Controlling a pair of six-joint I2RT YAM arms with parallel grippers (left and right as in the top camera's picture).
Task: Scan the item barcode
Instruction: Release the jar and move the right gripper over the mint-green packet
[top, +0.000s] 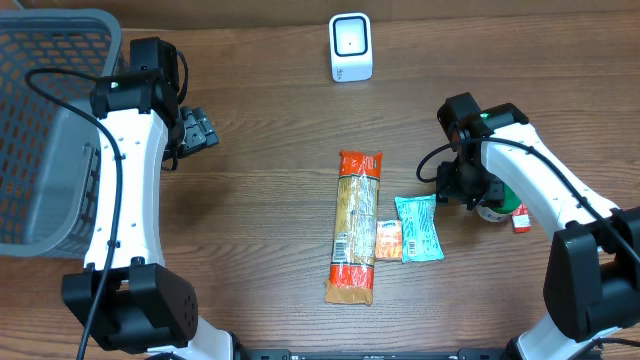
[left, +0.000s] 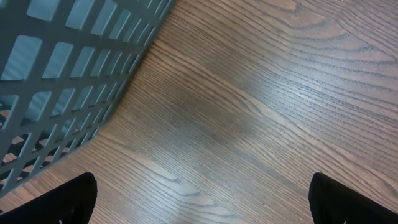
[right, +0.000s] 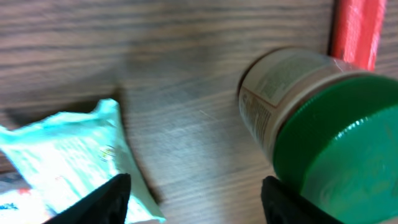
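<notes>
My right fingers (right: 112, 199) stood spread and empty over the bench (top: 270, 130), between the teal packet (right: 68, 143) and the green-lidded jar (right: 311, 124), likely my item. My left fingers (left: 62, 199) gaped idle beside the basket (left: 62, 62). Nothing was lifted and the scanner (top: 351, 46) sat well apart, so I judged grasping and scanning were both left to do.
</notes>
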